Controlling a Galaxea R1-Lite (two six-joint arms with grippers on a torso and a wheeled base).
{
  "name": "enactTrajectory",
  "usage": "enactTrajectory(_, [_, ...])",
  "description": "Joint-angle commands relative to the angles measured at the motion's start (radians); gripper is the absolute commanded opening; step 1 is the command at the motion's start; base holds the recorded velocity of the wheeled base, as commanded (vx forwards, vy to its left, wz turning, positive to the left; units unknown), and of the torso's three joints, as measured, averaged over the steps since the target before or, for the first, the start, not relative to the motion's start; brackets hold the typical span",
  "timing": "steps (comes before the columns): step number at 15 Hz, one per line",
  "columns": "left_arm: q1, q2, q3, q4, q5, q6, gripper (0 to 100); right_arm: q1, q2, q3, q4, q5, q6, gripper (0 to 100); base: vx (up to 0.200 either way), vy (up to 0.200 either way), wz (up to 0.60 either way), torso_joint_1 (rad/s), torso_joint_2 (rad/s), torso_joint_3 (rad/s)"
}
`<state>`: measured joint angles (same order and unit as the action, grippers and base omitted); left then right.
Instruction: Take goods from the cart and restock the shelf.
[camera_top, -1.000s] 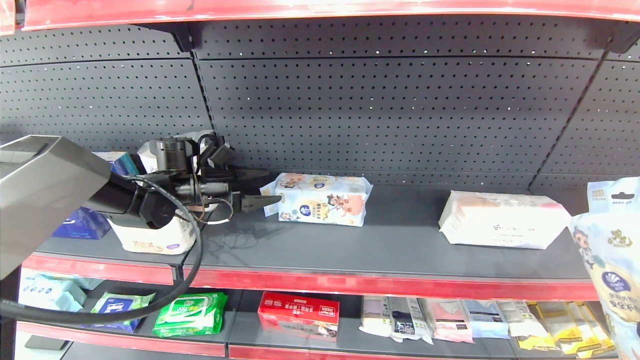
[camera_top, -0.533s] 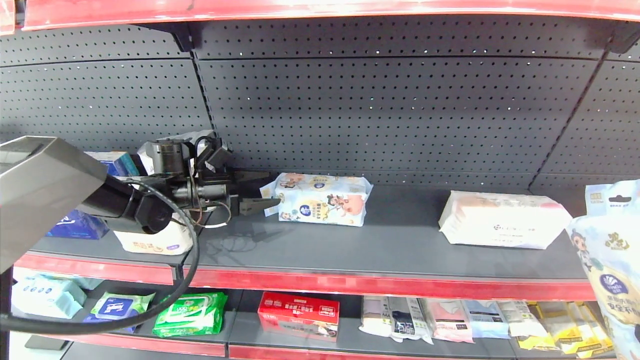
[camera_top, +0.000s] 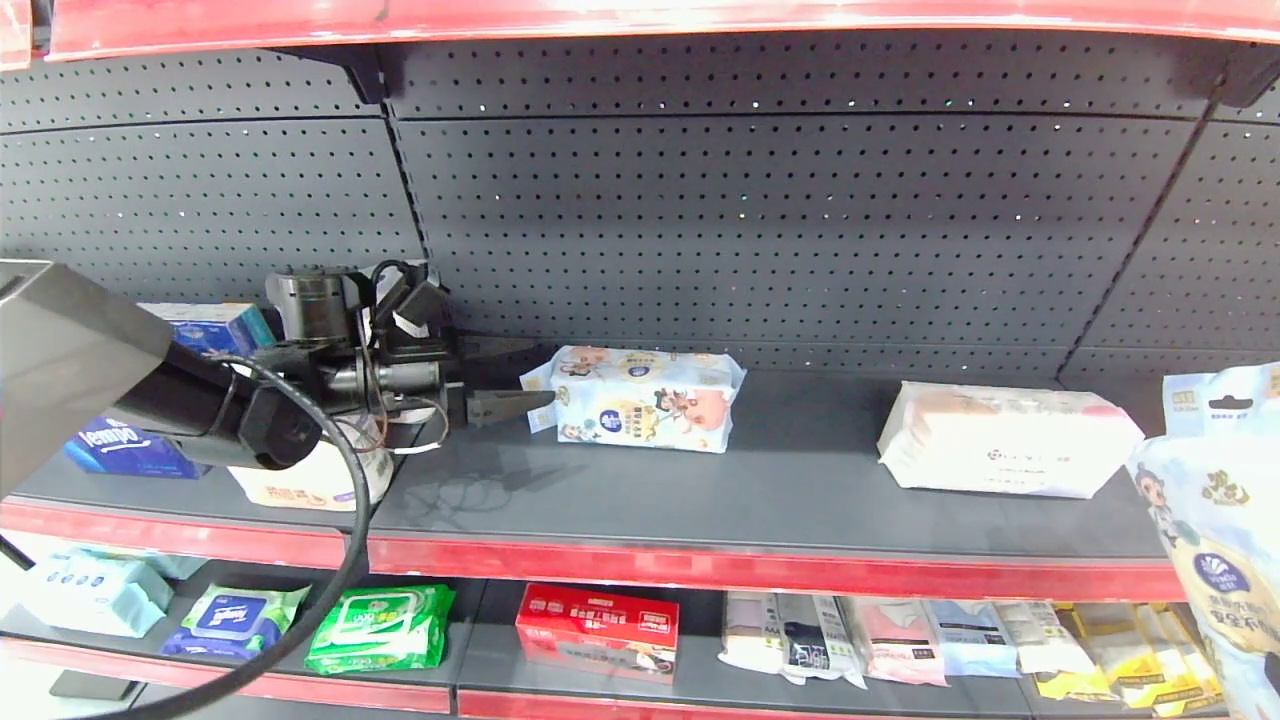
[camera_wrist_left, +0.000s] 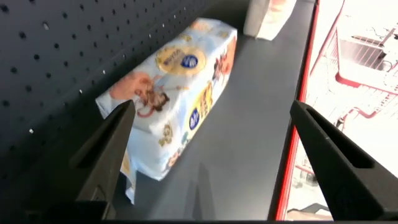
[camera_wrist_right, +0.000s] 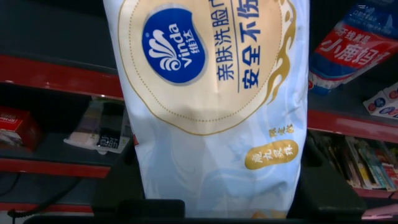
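A cartoon-printed tissue pack (camera_top: 645, 397) lies on the dark middle shelf (camera_top: 700, 500), close to the pegboard back. My left gripper (camera_top: 522, 375) hovers open just to its left, fingers pointing at the pack's end without touching it. From the left wrist, the same pack (camera_wrist_left: 180, 99) lies ahead, beyond the spread fingers (camera_wrist_left: 109, 155), with nothing between them. A tall white and blue bag (camera_top: 1225, 540) hangs at the far right in front of the shelf. My right gripper (camera_wrist_right: 211, 202) is shut on this bag (camera_wrist_right: 211, 93) at its lower end.
A flat white pack (camera_top: 1005, 438) lies on the shelf's right part. A blue box (camera_top: 120, 440) and a white pack (camera_top: 310, 480) sit at the left, under my left arm. Small goods (camera_top: 595, 620) fill the lower shelf. A red-framed cart (camera_wrist_left: 367, 56) stands beyond the shelf edge.
My left arm has drawn back a little to the left, away from the cartoon pack, uncovering more of the blue box. The bag at the right has sunk slightly.
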<state>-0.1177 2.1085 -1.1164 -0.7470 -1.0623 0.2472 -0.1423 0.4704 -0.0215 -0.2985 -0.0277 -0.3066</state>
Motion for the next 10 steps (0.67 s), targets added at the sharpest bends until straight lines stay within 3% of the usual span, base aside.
enactTrajectory(1, [0.0, -0.013, -0.053, 0.018, 0.001, -0.006, 100, 0.001, 0.005, -0.002, -0.001, 0.0, 0.0, 0, 0.0, 0.0, 0.0, 0.0, 0.0, 0.0])
enactTrajectory(8, [-0.014, 0.007, -0.163, 0.221, -0.001, -0.009, 100, 0.001, -0.001, 0.012, -0.002, 0.002, -0.014, 0, 0.0, 0.0, 0.0, 0.0, 0.0, 0.0])
enactTrajectory(10, [-0.014, 0.038, -0.212, 0.232, -0.011, -0.009, 100, 0.001, -0.007, 0.018, -0.001, 0.002, -0.016, 0, 0.0, 0.0, 0.0, 0.0, 0.0, 0.0])
